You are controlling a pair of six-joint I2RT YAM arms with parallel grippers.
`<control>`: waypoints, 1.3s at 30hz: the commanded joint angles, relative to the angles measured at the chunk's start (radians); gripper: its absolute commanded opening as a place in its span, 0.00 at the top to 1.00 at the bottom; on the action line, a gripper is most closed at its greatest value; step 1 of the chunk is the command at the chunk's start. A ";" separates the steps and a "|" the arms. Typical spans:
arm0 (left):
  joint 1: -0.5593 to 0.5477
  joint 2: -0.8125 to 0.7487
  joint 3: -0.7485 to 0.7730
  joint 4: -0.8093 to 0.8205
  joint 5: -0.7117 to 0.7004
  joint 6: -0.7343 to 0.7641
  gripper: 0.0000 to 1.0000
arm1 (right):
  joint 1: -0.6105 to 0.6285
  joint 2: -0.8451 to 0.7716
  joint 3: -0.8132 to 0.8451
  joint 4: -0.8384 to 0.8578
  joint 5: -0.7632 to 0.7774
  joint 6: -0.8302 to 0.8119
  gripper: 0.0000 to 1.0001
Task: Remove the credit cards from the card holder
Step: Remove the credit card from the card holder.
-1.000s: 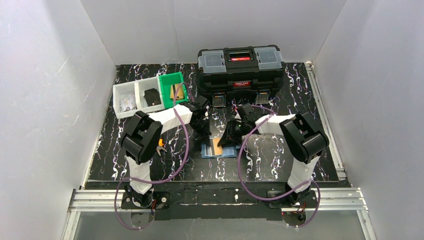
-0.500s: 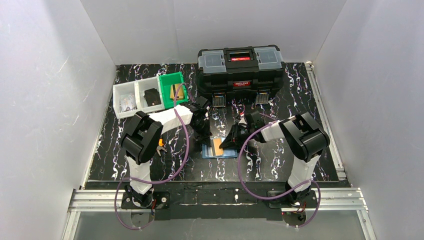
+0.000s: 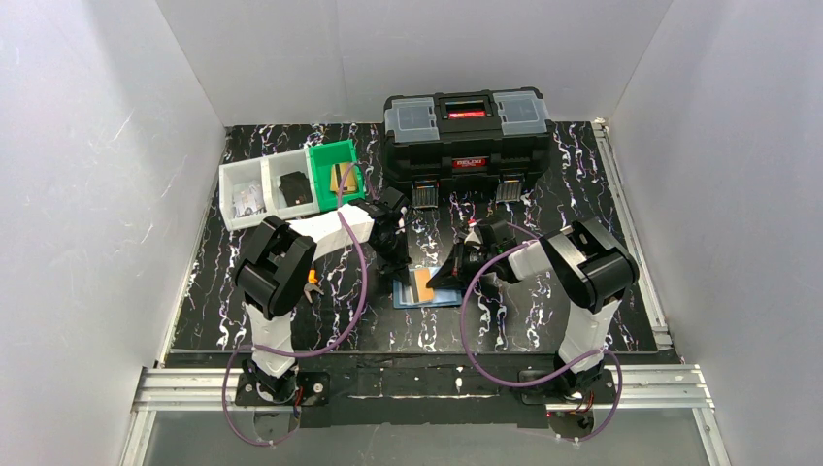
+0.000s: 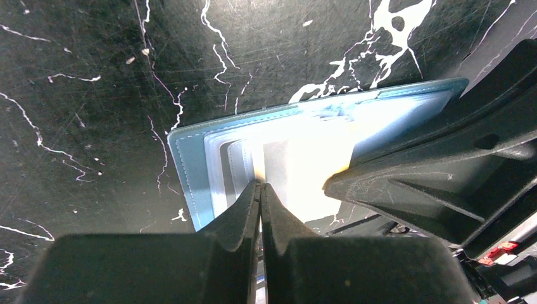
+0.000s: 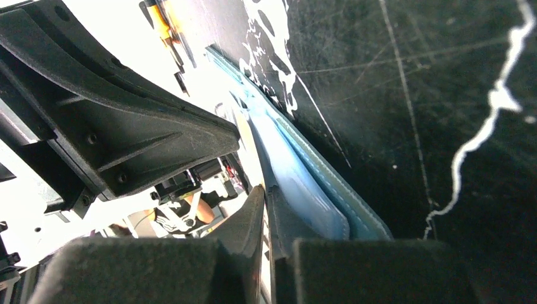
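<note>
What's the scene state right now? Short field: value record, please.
card holder: open, flat on the black marbled table
orange card: on the open holder, not yet clear of it
left gripper: shut, tips on the holder's inner panel
right gripper: shut, tips at the orange card's edge
card pinched: cannot tell for either gripper
behind: black toolbox, green bin, white bins

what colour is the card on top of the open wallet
Orange-tan. The card shows best in the top external view, lying on the blue card holder.
</note>
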 commanded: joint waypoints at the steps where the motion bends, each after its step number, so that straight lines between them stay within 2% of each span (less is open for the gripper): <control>1: -0.011 0.061 -0.061 -0.041 -0.089 0.012 1.00 | -0.016 -0.023 -0.014 -0.049 0.038 -0.009 0.94; 9: -0.005 0.068 -0.062 -0.046 -0.092 0.014 1.00 | -0.021 -0.077 0.010 -0.216 0.128 -0.103 0.95; 33: 0.004 0.076 -0.079 -0.045 -0.097 0.021 1.00 | -0.039 -0.137 0.014 -0.330 0.214 -0.172 0.98; 35: 0.004 0.077 -0.079 -0.041 -0.090 0.022 1.00 | -0.039 -0.136 0.014 -0.319 0.199 -0.178 0.95; 39: 0.004 0.084 -0.075 -0.037 -0.080 0.023 1.00 | -0.039 -0.115 0.017 -0.260 0.131 -0.165 0.76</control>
